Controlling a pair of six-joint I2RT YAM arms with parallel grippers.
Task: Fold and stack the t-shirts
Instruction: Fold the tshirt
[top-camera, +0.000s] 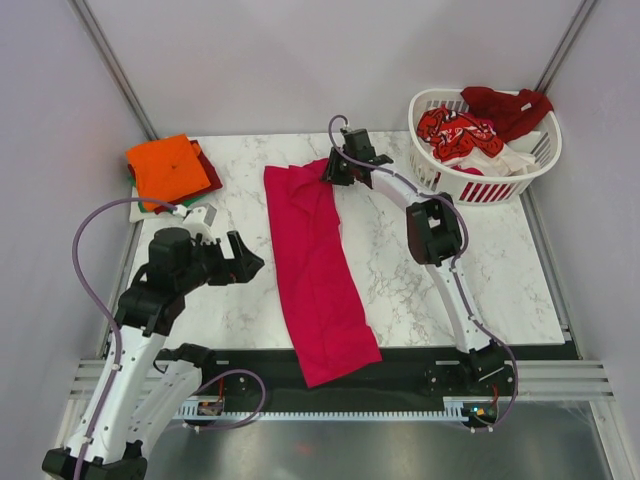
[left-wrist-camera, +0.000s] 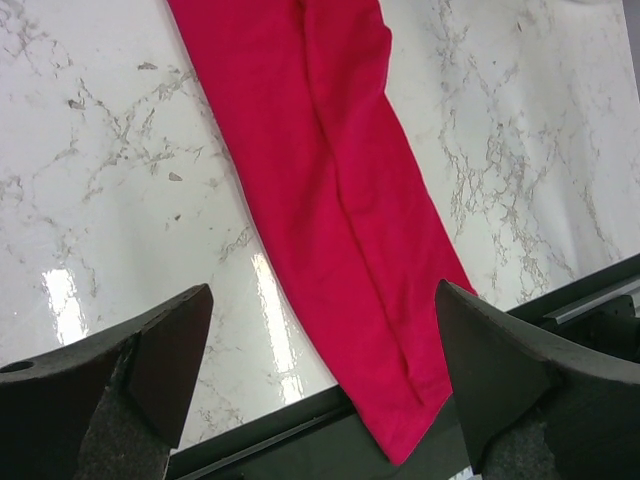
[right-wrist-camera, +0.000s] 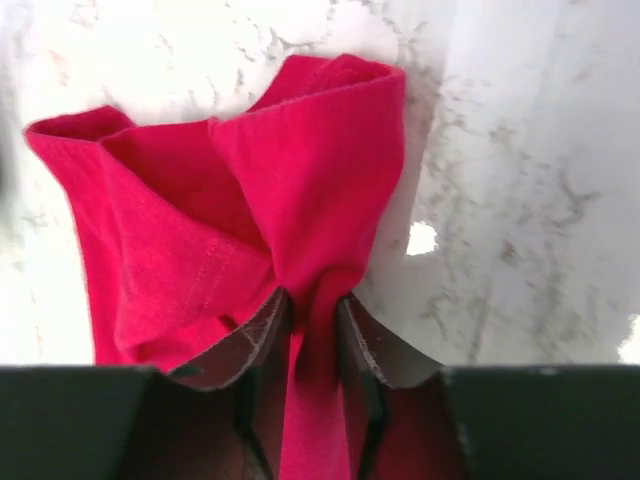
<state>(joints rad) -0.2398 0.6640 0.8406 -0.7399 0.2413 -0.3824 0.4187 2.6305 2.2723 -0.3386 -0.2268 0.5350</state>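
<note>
A magenta-red t-shirt (top-camera: 318, 270) lies as a long folded strip down the middle of the marble table, its near end hanging over the black front edge. My right gripper (top-camera: 333, 168) is shut on its far right corner; the cloth (right-wrist-camera: 250, 210) bunches between the fingers. My left gripper (top-camera: 245, 262) is open and empty, held above the table left of the strip; the shirt also shows in the left wrist view (left-wrist-camera: 330, 200). A folded stack with an orange t-shirt (top-camera: 165, 168) on top lies at the far left corner, with dark red and green edges under it.
A white slatted basket (top-camera: 440, 170) at the far right holds a red-patterned t-shirt (top-camera: 455, 130), a dark red t-shirt (top-camera: 508, 108) and white cloth (top-camera: 510, 162). Grey walls close in the table on three sides. A black strip (top-camera: 400, 355) runs along the near edge.
</note>
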